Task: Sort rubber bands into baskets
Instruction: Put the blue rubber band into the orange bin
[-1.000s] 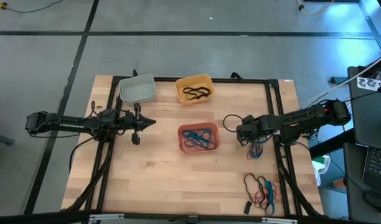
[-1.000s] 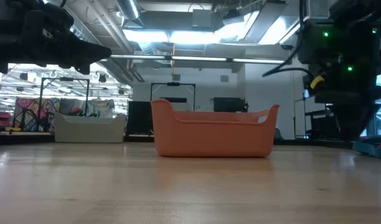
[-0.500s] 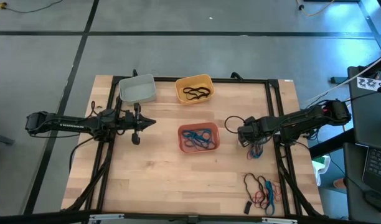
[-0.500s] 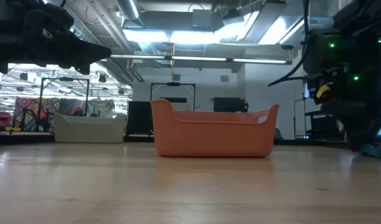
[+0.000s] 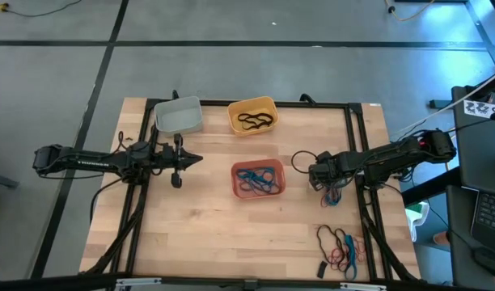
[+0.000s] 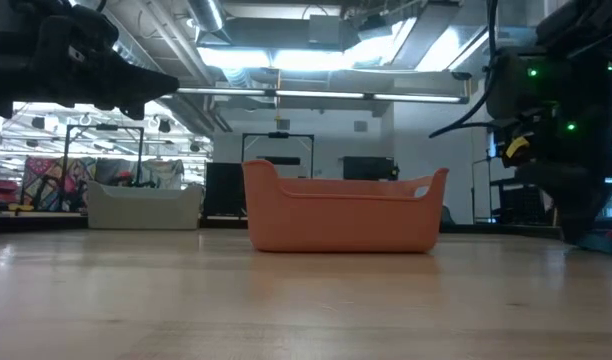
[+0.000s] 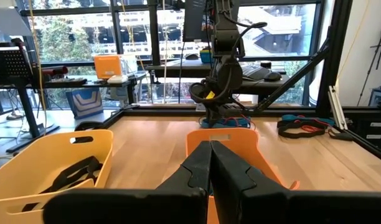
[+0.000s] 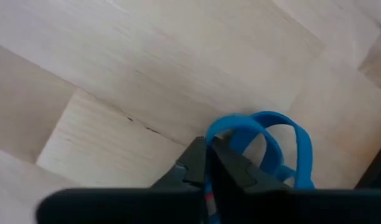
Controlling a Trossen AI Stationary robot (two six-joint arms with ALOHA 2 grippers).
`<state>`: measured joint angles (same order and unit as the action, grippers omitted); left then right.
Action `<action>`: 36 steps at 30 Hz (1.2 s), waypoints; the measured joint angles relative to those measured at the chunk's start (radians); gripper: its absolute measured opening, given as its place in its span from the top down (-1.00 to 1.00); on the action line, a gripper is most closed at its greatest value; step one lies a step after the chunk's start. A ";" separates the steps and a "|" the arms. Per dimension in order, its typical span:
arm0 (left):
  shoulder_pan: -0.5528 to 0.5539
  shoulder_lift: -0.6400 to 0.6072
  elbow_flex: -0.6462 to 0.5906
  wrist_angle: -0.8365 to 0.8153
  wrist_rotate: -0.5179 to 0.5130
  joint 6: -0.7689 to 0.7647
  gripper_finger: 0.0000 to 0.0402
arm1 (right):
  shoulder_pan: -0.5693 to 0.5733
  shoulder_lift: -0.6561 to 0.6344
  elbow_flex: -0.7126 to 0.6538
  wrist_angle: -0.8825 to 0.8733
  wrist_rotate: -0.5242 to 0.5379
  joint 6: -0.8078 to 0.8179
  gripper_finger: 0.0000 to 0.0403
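Since a second ago the right gripper (image 5: 322, 183) has dropped lower onto the wooden table (image 5: 207, 234) near its right edge, and its two dark fingers (image 8: 197, 163) now stand pressed together on a thin blue rubber band (image 8: 284, 140), pinching one strand of the loop against the boards; the rest of that blue band curls out just beyond the fingertips, with a small tangle of blue and dark bands (image 5: 335, 194) lying beside it on the table; the left gripper (image 5: 179, 159) hangs above the table towards the left edge, its fingers closed tight with nothing between them; a salmon-red rounded plastic basket (image 5: 259, 179) sits near the middle of the table with blue and red bands inside it; a yellow-orange plastic basket (image 5: 252, 115) stands at the far edge holding black bands, and a pale grey-white plastic basket (image 5: 179, 115) stands beside it towards the far left corner; a loose heap of red, blue and black rubber bands (image 5: 339, 246) lies near the table's near right corner, well apart from all three baskets.
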<state>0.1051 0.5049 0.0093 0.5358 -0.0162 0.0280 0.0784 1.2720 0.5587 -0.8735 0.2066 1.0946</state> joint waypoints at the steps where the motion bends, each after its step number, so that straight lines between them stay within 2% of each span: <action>1: 0.000 0.000 0.000 0.000 0.000 0.000 0.97 | 0.000 0.000 0.000 0.000 0.000 -0.003 0.95; 8: 0.000 0.000 0.000 0.000 0.000 -0.001 0.97 | 0.000 0.000 0.018 -0.010 -0.005 -0.006 0.87; 15: 0.000 0.000 0.000 0.000 0.000 -0.002 0.97 | 0.000 0.000 0.085 -0.018 -0.003 -0.069 0.96; 36: 0.000 0.000 0.000 0.000 0.000 -0.002 0.97 | 0.000 0.000 0.266 -0.019 0.119 -0.204 0.93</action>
<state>0.1052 0.5048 0.0093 0.5358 -0.0162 0.0257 0.0784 1.2720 0.8244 -0.8928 0.3258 0.8907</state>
